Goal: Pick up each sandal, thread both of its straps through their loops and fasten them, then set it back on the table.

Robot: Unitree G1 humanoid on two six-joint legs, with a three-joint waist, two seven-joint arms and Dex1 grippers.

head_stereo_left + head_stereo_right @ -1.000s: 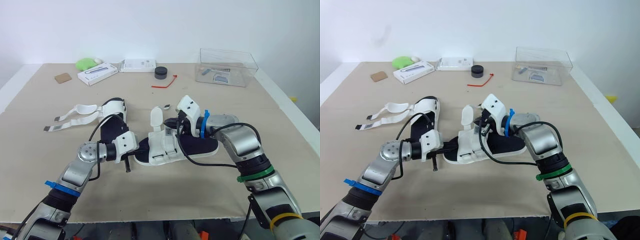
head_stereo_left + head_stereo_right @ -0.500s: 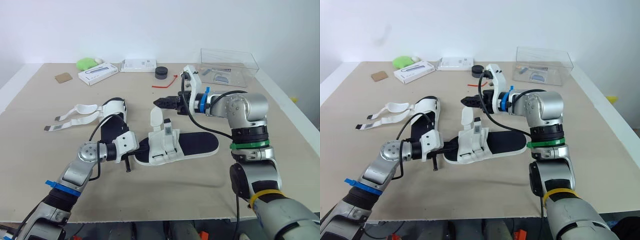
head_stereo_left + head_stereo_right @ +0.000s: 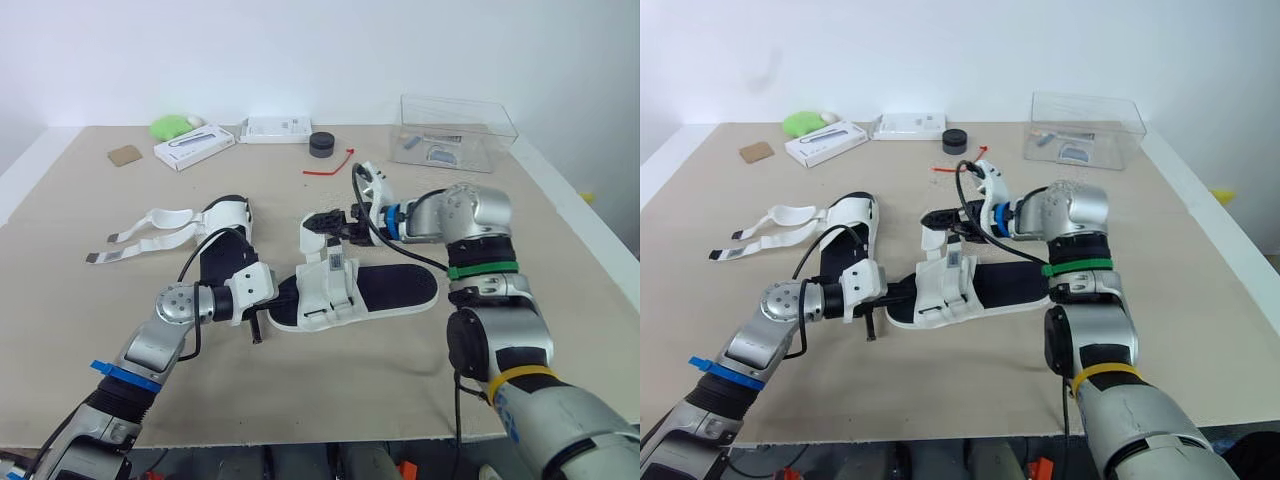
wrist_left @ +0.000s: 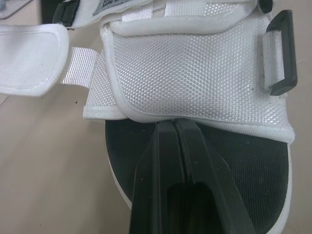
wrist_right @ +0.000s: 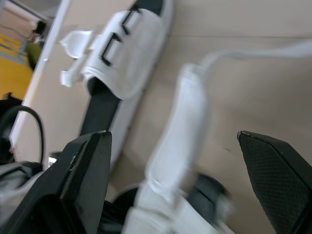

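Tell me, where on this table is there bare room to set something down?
Bare: the table's right side, from the clear box to the front edge, and the front strip below the near sandal. Crowded: the middle, around it and the other sandal, and the back edge with white boxes.

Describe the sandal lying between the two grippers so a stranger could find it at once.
On the beige table, two white-strapped sandals with black footbeds lie mid-table. Take the sandal nearer the front edge, lying crosswise between the left gripper and the right gripper. Unlike the other sandal, whose straps trail flat towards the robot's left, it has one strap lying out towards the back of the table.
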